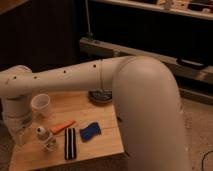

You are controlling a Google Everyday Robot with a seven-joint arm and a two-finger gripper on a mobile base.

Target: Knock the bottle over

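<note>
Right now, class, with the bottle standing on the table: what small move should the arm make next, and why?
Probably a move down, then a short sideways push of the gripper into the bottle, toward the orange stick. The bottle stands upright near the wooden table's front edge, and the gripper hangs well above it, on the side away from the stick, so once lowered, a small sweep should tip it.

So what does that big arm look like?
The arm is smooth, cream-white and tubular, with fat rounded joints and a row of small dark dots along the long link. No cables show. Its end effector, the same white, sits low at the picture's left, left of the bottle.
</note>
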